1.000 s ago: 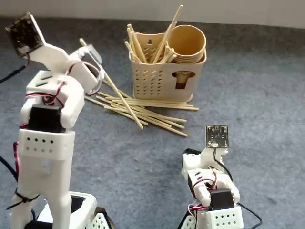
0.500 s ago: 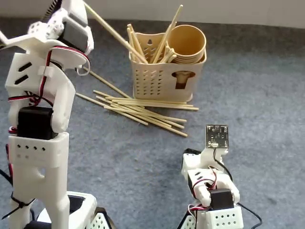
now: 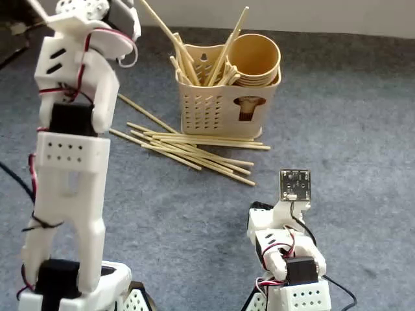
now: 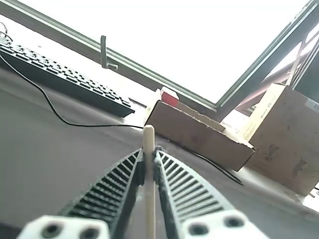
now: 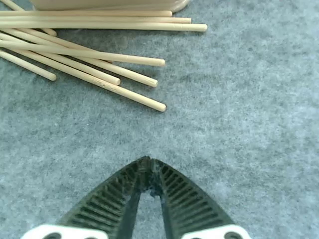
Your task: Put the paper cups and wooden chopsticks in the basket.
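The left arm (image 3: pixel 71 149) stands tall at the left, with a wooden chopstick (image 3: pixel 170 40) slanting from its top into the basket (image 3: pixel 220 107). Stacked paper cups (image 3: pixel 254 59) sit in the basket's right side. On the grey carpet (image 3: pixel 350 129), loose chopsticks (image 3: pixel 194 152) lie just near of the basket. The right arm (image 3: pixel 288 246) is folded at the near right.

1. No text, number or brand was found readable on any item listed.
2. On the basket (image 3: pixel 214 113), a brown pictorial mark (image 3: pixel 250 107) was recorded on the front wall; no lettering could be made out.
3. On the keyboard (image 4: pixel 62 79), the key legends were too small to be read.
4. On the cardboard box (image 4: pixel 199 132), no print was discerned.
5. On the small circuit board (image 3: pixel 295 184), markings were not resolved.
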### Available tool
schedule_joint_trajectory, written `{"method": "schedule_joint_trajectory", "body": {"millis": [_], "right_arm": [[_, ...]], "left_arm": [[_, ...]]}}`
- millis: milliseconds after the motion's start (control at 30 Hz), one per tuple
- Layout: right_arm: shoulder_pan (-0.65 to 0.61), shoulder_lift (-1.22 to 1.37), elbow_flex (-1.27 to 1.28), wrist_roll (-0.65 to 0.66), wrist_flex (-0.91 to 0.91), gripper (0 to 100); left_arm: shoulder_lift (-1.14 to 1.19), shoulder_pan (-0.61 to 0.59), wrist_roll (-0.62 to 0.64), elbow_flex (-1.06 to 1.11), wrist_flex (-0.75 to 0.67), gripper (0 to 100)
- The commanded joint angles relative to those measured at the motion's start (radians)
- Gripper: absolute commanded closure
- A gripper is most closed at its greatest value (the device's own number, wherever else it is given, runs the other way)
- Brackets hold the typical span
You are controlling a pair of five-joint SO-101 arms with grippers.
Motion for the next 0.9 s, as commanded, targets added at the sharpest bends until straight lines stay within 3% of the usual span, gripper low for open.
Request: {"method": "schedule_joint_trajectory", "body": {"millis": [0, 167, 300, 467, 700, 867], "right_arm": [[-0.005, -0.013, 0.148, -0.003, 0.004, 99.4], [-0.005, -0.013, 0.148, -0.003, 0.004, 99.4], [-0.005, -0.013, 0.148, -0.003, 0.004, 99.4], [-0.005, -0.013, 0.148, -0.003, 0.004, 99.4], [-0.005, -0.013, 0.148, -0.003, 0.004, 99.4], [-0.005, -0.013, 0.148, -0.003, 0.004, 99.4]], "left_arm": [[0.064, 0.007, -0.011, -0.076, -0.015, 99], [0.111, 0.008, -0.044, -0.067, -0.009, 99], [0.122, 0.035, -0.123, -0.067, 0.084, 99], [0.102, 0.074, -0.135, -0.077, 0.195, 99], [0.059, 0.140, -0.135, -0.076, 0.316, 83], [0.058, 0.151, -0.132, -0.077, 0.338, 82]]}}
